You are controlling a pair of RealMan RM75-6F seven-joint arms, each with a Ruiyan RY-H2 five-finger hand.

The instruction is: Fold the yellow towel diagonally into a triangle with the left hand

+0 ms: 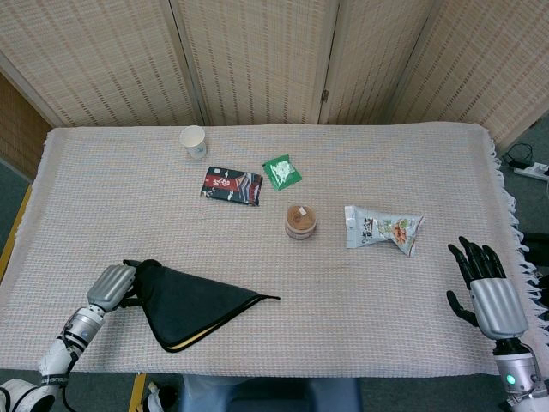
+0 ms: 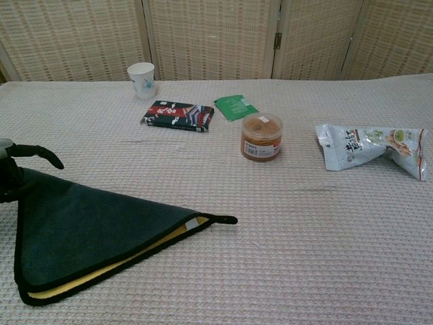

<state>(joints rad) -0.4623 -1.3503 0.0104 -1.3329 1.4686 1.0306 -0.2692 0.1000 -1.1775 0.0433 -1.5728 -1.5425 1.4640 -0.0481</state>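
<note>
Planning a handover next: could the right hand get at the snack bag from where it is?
Probably yes. The right hand hangs open at the table's right edge, and the snack bag lies ahead of it and further in, with only bare cloth between them.

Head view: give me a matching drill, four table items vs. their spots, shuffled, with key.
Items:
1. paper cup
2. towel
3. snack bag
4. left hand

Places:
A. right side of table, near the right hand
B. at the towel's left corner
C. far side, left of centre
D. near edge, folded into a triangle

Pairs: 1-C, 2-D, 3-A, 4-B
</note>
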